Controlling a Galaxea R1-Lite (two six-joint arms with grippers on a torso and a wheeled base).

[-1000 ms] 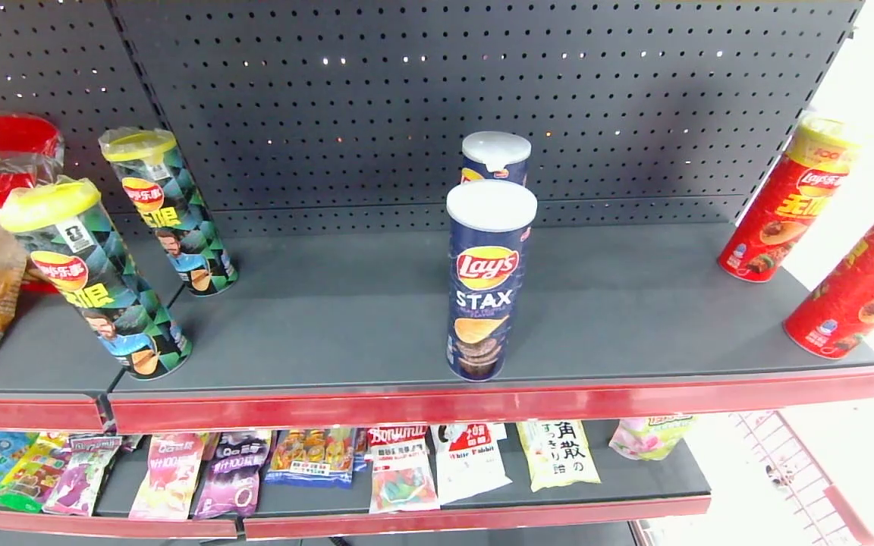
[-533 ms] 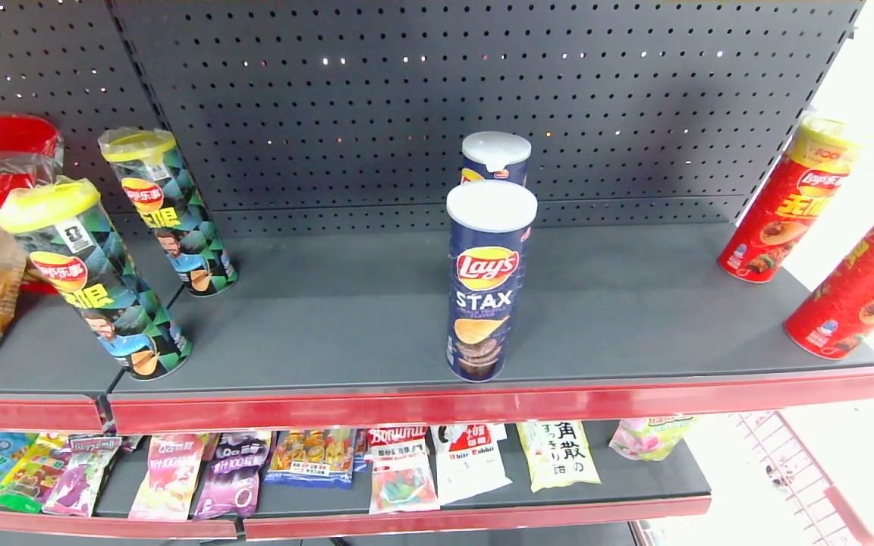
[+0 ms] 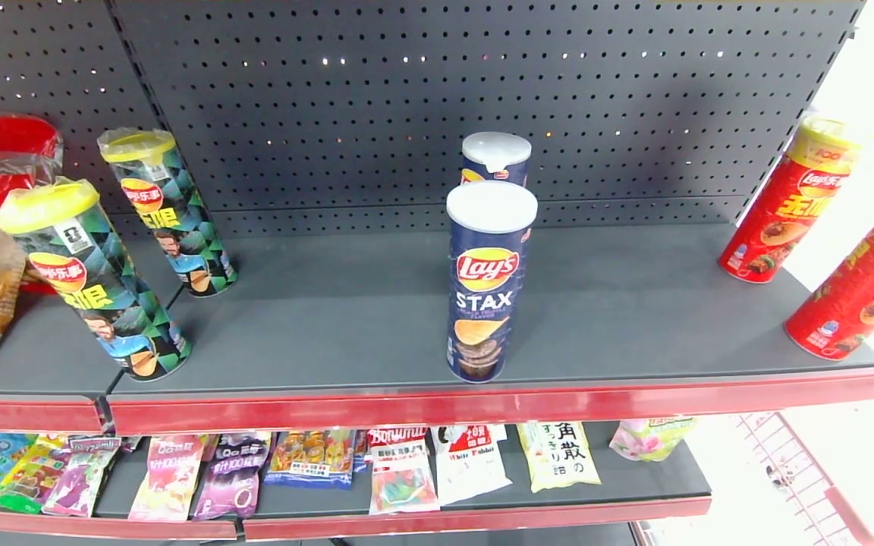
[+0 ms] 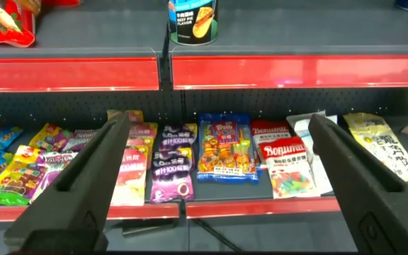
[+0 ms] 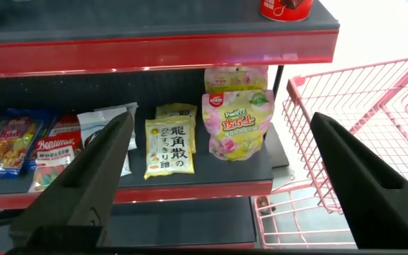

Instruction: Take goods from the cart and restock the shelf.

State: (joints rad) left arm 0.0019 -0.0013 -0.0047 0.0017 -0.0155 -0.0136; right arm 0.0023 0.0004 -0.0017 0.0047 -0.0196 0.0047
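I saw a navy can [image 3: 488,288] lidded white, two teal-and-black triangle-patterned cans [image 3: 99,284] lidded yellow, red cans [image 3: 786,205], a grey shelf [image 3: 331,318] trimmed red; near my right gripper [image 5: 218,124], a pink cart [image 5: 374,92].

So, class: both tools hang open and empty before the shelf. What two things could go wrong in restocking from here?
The front blue can stands close to the red shelf lip; a can pushed in beside it could tip it off. The front red can stands at the lip's right end, nearest the pink cart; an arm rising from there might clip it.
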